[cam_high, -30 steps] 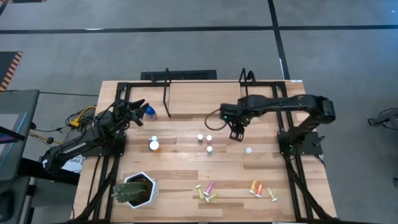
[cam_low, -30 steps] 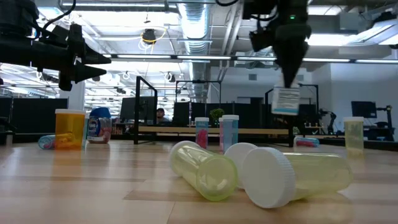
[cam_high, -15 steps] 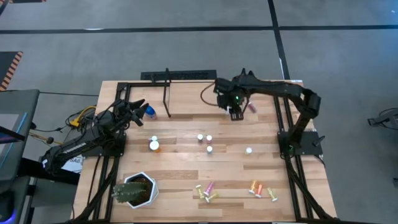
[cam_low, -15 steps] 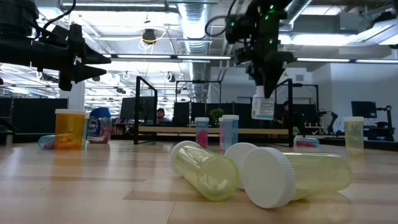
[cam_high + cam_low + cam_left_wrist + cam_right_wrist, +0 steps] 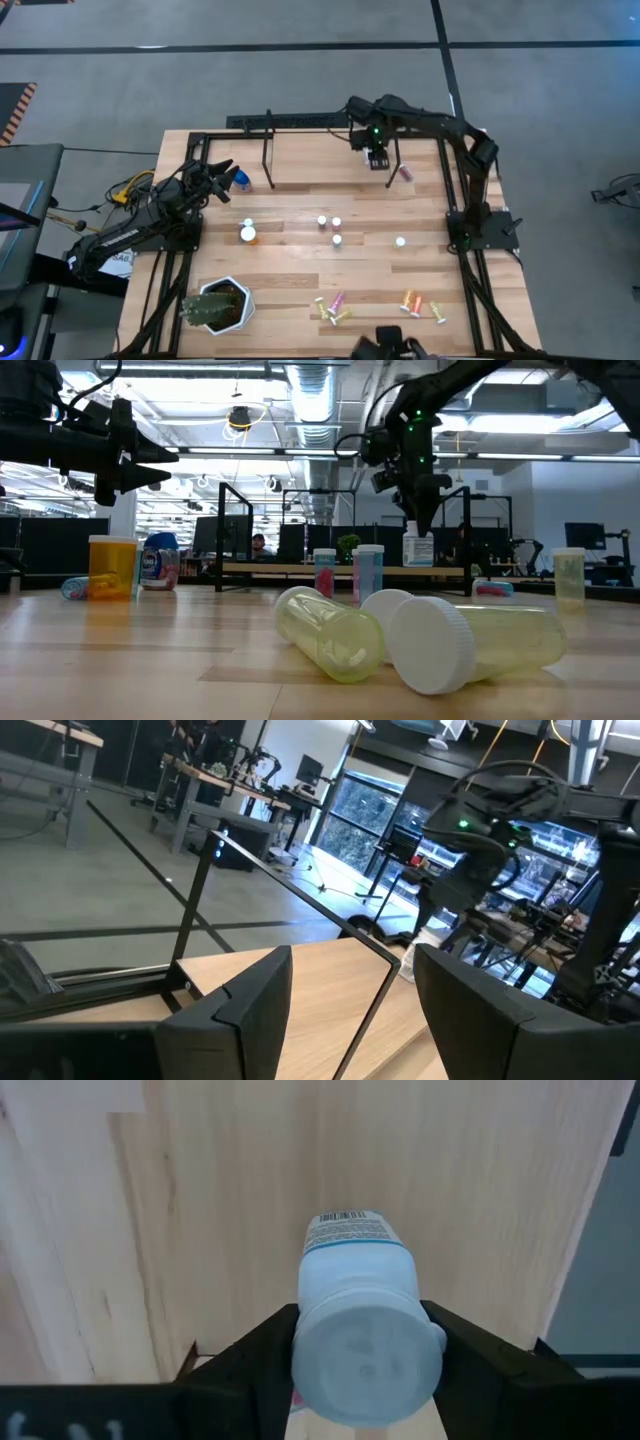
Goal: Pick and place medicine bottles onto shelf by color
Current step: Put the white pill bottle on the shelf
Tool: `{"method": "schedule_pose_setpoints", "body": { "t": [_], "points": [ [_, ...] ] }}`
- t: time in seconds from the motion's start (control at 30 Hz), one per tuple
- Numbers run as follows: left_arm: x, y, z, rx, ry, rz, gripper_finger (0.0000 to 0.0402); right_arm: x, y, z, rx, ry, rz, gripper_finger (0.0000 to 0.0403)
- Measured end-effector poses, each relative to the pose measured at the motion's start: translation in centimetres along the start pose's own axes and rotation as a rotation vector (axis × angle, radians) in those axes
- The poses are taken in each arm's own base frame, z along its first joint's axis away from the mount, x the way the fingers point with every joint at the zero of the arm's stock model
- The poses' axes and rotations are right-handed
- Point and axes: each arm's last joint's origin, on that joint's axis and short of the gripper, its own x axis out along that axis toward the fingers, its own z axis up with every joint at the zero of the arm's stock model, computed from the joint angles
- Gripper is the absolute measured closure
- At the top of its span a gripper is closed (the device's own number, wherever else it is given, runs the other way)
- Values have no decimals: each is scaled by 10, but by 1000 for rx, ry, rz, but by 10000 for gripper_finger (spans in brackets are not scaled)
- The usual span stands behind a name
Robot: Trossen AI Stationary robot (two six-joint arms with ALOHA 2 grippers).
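Observation:
My right gripper [image 5: 377,158] is over the shelf [image 5: 320,155] at the table's far side, next to its right black upright [image 5: 395,148]. It is shut on a white bottle with a blue-edged label [image 5: 356,1280], which also shows in the low view [image 5: 417,548]. My left gripper [image 5: 222,172] is open and empty at the far left, beside a blue-lidded bottle [image 5: 241,180]. Several white-capped bottles [image 5: 336,222] stand mid-table. A pink bottle [image 5: 404,173] lies near the shelf's right end. My right gripper pinches the white bottle at its cap end [image 5: 366,1352] between its two fingers [image 5: 250,1365], one on either side. The fingers come from above, pointing down. The bottle hangs upright below them, its base [image 5: 417,563] just above the shelf plank; whether it touches, I cannot tell.
A green plant in a white pot [image 5: 215,305] stands at the near left. Yellow, pink and orange bottles [image 5: 330,308] [image 5: 412,302] lie near the front edge. In the low view an orange bottle [image 5: 112,567] stands at the left and two yellow ones [image 5: 325,630] lie close.
My right gripper has carried the white bottle from mid-table toward the far edge, turned about, and come down over the shelf beside its right upright. The bottle stays upright in the hold.

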Motion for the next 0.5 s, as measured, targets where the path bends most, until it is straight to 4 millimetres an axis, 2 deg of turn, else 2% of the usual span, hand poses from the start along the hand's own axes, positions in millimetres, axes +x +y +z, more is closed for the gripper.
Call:
{"method": "schedule_pose_setpoints", "body": {
  "t": [0.3, 0.5],
  "points": [
    [0, 0, 0, 0, 0, 0, 203, 1, -21, -10, 52, -73, -6, 179],
    [0, 0, 0, 0, 0, 0, 203, 1, -26, -9, 24, -99, -31, 161]
  ]
}}
